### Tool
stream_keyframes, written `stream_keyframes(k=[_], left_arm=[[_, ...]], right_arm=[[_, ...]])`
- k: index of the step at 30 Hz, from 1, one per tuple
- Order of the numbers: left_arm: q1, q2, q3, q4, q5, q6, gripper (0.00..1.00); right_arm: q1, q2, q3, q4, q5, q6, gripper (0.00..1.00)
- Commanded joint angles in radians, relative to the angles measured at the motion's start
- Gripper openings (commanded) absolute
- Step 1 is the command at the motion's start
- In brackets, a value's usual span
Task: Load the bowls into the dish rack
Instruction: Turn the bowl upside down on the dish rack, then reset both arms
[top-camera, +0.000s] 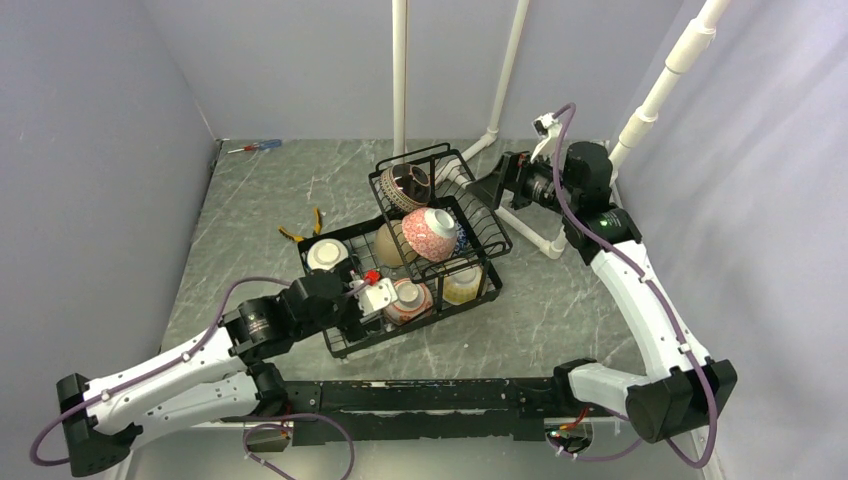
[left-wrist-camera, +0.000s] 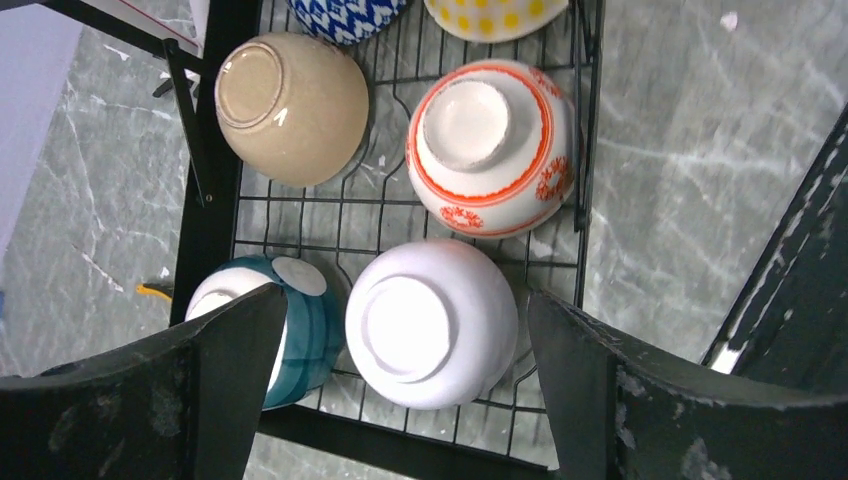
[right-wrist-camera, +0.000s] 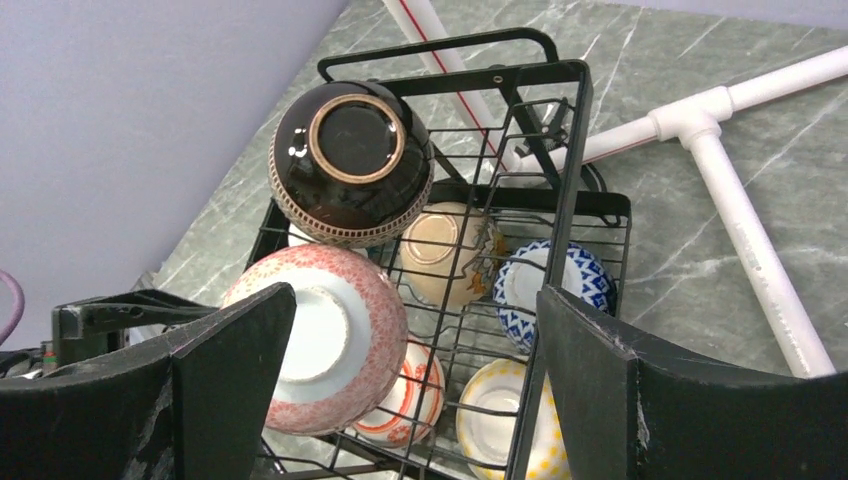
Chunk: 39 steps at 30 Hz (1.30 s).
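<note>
The black wire dish rack (top-camera: 398, 336) stands mid-table with a raised basket at its far end. In the left wrist view a white bowl (left-wrist-camera: 432, 322) lies upside down on the lower grid, between the wide-apart fingers of my open left gripper (left-wrist-camera: 405, 400) without touching them. Around it lie a teal bowl (left-wrist-camera: 300, 335), a beige bowl (left-wrist-camera: 292, 108) and an orange-ringed bowl (left-wrist-camera: 490, 148). My right gripper (right-wrist-camera: 415, 380) hangs open and empty above the far end. Below it the brown bowl (right-wrist-camera: 350, 160) and pink-red bowl (right-wrist-camera: 320, 335) rest in the basket, above the blue-white bowl (right-wrist-camera: 545, 285) and yellow dotted bowl (right-wrist-camera: 500, 420).
White pipes (top-camera: 530, 225) lie on the table right behind the rack, next to the right arm. Yellow-handled pliers (top-camera: 300, 228) lie just left of the rack. A blue and red screwdriver (top-camera: 255, 146) sits at the far left corner. Grey walls close in both sides.
</note>
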<state>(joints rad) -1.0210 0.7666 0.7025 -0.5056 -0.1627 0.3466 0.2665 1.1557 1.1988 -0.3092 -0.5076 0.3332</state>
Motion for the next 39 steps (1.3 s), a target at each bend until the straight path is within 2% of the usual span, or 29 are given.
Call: stream_keyframes(k=[1,5,12,20,24,26,32,35,39], left_arm=[[0.028,-0.039,-0.008,0.1,0.008,-0.142,0.95],[0.116,-0.062,-0.012,0.125,0.018,-0.244,0.95],[0.464,-0.015,0.0,0.158,0.3,-0.38,0.95],[0.835,0.072,-0.059,0.391,0.662,-0.58,0.95],[1.024,0.101,-0.105,0.551,0.768,-0.714,0.95],[1.095,0.108,-0.123,0.605,0.759,-0.759,0.95],[1.209,0.107,-0.166,0.736,0.636,-0.851,0.95],[1.247,0.126,-0.175,0.811,0.596,-0.911,0.95],[1.26,0.156,-0.157,0.846,0.544,-0.914,0.95]], right_arm=[[-0.031,0.019,-0.018,0.092,-0.042,0.036,0.96],[-0.064,0.029,-0.043,0.129,-0.051,0.072,0.99],[-0.098,0.035,-0.076,0.162,-0.039,0.11,0.99],[-0.121,0.009,-0.155,0.191,0.128,0.127,1.0],[-0.132,-0.011,-0.221,0.215,0.253,0.142,1.0],[-0.142,-0.022,-0.258,0.229,0.308,0.153,1.0],[-0.185,-0.07,-0.407,0.304,0.42,0.201,1.0],[-0.202,-0.083,-0.515,0.389,0.491,0.218,1.0],[-0.233,-0.076,-0.646,0.51,0.577,0.259,0.99]])
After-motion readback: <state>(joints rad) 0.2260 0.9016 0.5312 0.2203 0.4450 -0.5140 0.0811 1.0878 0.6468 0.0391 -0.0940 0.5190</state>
